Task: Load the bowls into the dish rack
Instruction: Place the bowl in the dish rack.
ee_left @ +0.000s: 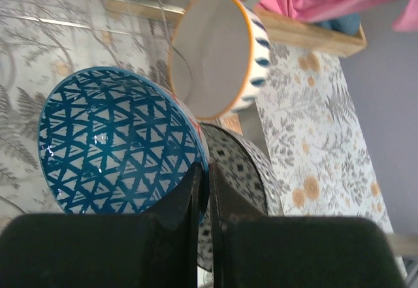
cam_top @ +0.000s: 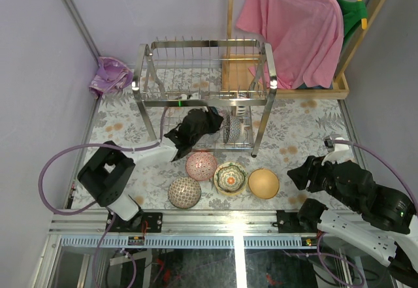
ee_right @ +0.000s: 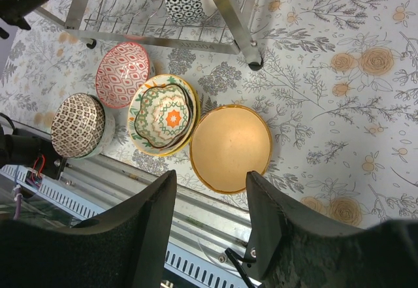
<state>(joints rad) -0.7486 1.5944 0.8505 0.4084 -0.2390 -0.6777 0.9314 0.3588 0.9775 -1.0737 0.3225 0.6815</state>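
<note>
Left end effector (ee_left: 206,174) pinched shut; right end effector (ee_right: 210,178) parted.

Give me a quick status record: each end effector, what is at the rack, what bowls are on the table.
left end effector: shut on the rim of the blue bowl, at the lower tier of the rack
right end effector: open, empty, above the table to the right of the tan bowl
in rack beside blue bowl: black-and-white bowl, white bowl on edge
on table: pink bowl, brown bowl, green bowl, tan bowl
</note>
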